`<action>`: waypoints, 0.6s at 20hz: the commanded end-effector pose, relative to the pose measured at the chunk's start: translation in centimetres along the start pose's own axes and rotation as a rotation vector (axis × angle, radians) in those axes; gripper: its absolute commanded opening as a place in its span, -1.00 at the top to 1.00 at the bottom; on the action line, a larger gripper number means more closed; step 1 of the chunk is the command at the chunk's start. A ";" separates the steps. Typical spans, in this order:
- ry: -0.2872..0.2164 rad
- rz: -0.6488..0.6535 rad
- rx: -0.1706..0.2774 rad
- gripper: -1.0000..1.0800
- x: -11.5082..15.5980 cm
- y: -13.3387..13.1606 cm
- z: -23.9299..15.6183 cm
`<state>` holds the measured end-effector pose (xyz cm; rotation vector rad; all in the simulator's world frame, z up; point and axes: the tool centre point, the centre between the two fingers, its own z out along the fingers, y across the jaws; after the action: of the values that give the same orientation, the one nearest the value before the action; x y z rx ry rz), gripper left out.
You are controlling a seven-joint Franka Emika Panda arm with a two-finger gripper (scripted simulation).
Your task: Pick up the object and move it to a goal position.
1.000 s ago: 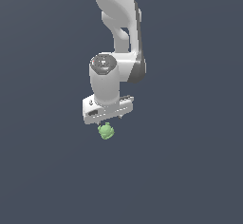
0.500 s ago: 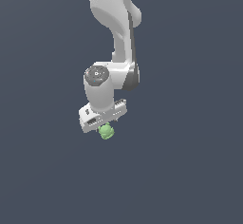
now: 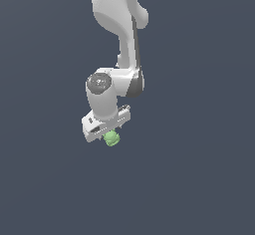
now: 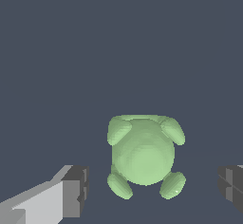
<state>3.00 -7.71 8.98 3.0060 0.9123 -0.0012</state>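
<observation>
Evidently the arm hangs nearly straight down so that its gripper (image 3: 110, 131) arrives over the object (image 3: 111, 138) from above, which suits a small thing lying on a flat, featureless dark surface (image 3: 199, 179). In the exterior view the light-green blob peeks out just under the white hand, slightly toward that view's right of the hand's middle, and whether it rests on the ground or is already raised cannot be told, since the surface gives no shadow or edge to judge by. The wrist view explains the pose better: the object (image 4: 143, 155), a rounded body with four little knobs at its corners, sits between the two dark-tipped fingers (image 4: 76, 191), and clear gaps of bare surface show on both sides of it. So the jaws stand apart, straddling the blob without touching it, one finger closer to it than the other. Such a spread makes sense as preparation for a pinch across the smooth body rather than across the knobs, which could roll or twist under pressure. By my judgement the grasp is not yet made, and the lift and the carry to the goal are both ahead; no goal marker shows in either view.
</observation>
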 end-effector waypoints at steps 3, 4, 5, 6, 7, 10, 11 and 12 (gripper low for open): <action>0.000 0.000 0.000 -0.92 0.0 0.0 0.4; 0.000 -0.001 0.000 -0.92 0.0 0.0 0.6; 0.000 -0.001 0.000 -0.92 0.0 0.0 1.0; 0.000 -0.002 0.000 -0.92 0.0 0.0 1.4; 0.000 -0.002 0.000 -0.92 0.0 0.0 2.0; 0.001 -0.003 0.000 -0.92 -0.1 -0.1 3.7; 0.001 -0.004 0.000 -0.92 -0.1 -0.1 4.1; 0.001 -0.004 0.000 -0.92 -0.1 -0.1 4.5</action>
<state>2.89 -7.68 5.15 3.0049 0.9177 -0.0014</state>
